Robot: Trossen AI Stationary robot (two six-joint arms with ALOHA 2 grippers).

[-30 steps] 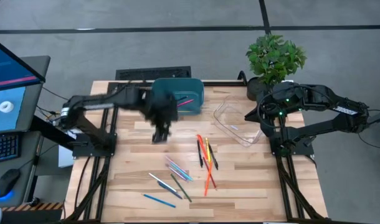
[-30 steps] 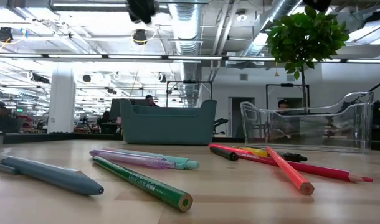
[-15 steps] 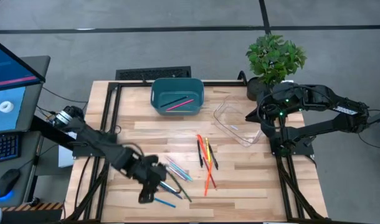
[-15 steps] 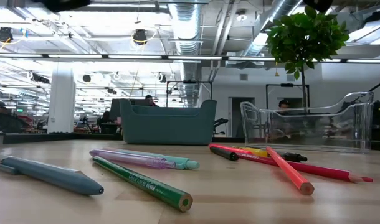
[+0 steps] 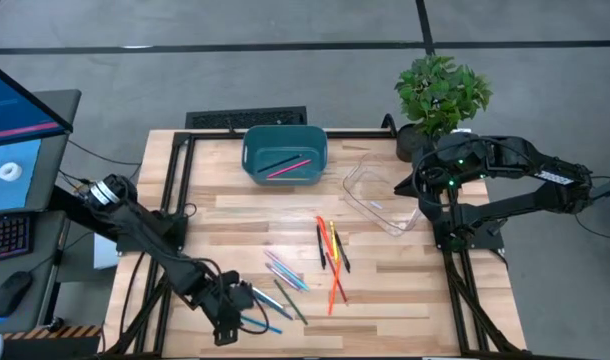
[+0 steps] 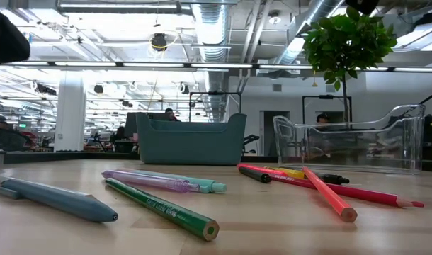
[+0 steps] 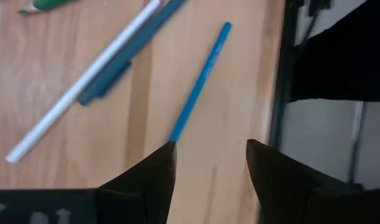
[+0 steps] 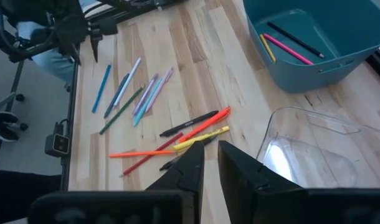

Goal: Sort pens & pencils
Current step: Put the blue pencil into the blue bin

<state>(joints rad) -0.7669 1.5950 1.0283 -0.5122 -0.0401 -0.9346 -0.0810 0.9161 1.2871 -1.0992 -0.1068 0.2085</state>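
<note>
I am hovering my left gripper [image 7: 210, 163], fingers apart and empty, over the blue pencil [image 7: 199, 82]; a white pen [image 7: 84, 81] is lying beside it.

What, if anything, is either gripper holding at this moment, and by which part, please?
Nothing is held. The left gripper is open, poised at one end of the blue pencil lying on the table. The right gripper waits empty above the clear tray.
</note>
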